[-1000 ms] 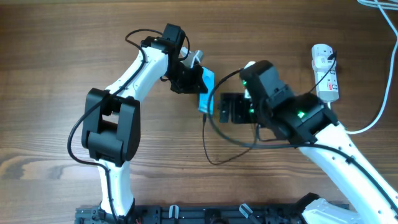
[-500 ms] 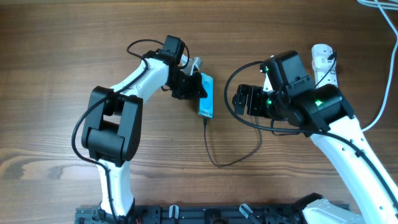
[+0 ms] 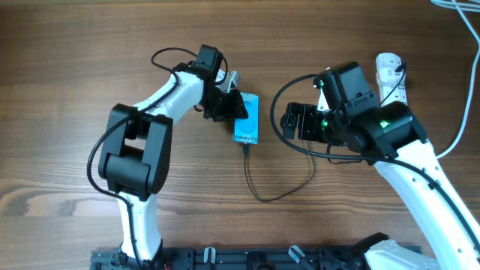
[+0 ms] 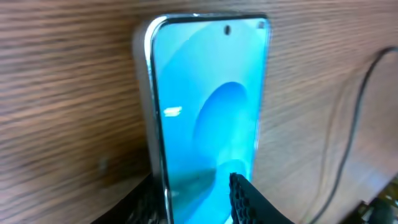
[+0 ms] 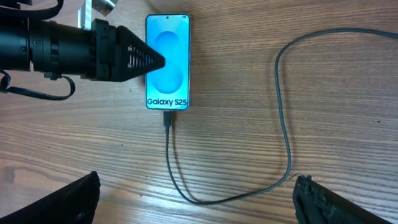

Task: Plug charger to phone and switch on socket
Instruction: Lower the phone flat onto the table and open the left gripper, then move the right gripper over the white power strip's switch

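Note:
The phone [image 3: 247,122] lies nearly flat, cyan screen up. It also shows in the left wrist view [image 4: 205,112] and, with its "Galaxy S25" text, in the right wrist view [image 5: 167,61]. My left gripper [image 3: 229,107] is opening at the phone's upper end, one finger over the screen [image 4: 198,202]. The charger [image 3: 257,191] is a thin black cable; its connector tip [image 5: 166,119] sits in the phone's lower edge. My right gripper [image 3: 296,124] is open and empty, hovering right of the phone [image 5: 199,205]. The socket [image 3: 395,96] lies at the far right, partly hidden by my right arm.
The charger cable loops over the wood between the phone and my right arm [image 5: 284,130]. The thick white cord [image 3: 459,133] runs from the socket off the right edge. A black rail [image 3: 255,259] lines the table's front.
My right gripper drew back to the right, away from the phone, and stands open. The phone turned from tilted on its edge to nearly flat, screen up, and my left gripper is letting go of it.

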### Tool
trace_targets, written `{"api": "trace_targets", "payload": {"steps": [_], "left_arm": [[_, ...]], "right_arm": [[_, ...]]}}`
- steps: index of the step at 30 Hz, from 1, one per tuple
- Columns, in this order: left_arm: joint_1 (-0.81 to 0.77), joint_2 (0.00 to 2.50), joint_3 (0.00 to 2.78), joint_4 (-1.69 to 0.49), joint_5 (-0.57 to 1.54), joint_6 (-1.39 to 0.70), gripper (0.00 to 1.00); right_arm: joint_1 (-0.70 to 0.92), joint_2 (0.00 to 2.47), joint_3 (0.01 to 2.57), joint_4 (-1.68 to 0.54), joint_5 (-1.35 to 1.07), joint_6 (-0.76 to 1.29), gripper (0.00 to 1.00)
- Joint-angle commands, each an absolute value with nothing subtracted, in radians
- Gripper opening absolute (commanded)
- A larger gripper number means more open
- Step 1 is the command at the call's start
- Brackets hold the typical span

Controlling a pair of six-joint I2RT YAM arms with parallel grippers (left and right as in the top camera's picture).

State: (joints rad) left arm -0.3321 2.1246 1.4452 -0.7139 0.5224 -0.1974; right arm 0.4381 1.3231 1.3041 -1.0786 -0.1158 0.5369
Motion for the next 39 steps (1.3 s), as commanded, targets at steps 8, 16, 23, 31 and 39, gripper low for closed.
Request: {"api": "trace_targets", "payload": {"steps": [8,16,23,31,39], "left_arm": [[-0.321,2.133,1.443,-0.763,0.376,-0.192,0.51],[-0.211,1.897,1.573,-0.883,0.368,-0.228,1.0],[-0.17,1.639,1.573,-0.942,0.113,-0.307,1.0],[-0.17,1.637,1.573,-1.0,0.099,-0.3,1.0],[-0.17,1.637,1.573,-1.0,0.099,-0.3,1.0]], "right_arm": [[0.436,1.33,1.324,-1.11,-0.066,0.496,1.0],[0.436,1.33,1.322,-1.1,-0.045,0.498,0.99],[0.436,1.351,1.321,-1.045,-0.044,0.58,1.0],[0.434,1.465,1.321,-1.022,0.03,0.58,1.0],[0.102,1.457,1.323,-1.013,0.157,0.618,1.0]]}}
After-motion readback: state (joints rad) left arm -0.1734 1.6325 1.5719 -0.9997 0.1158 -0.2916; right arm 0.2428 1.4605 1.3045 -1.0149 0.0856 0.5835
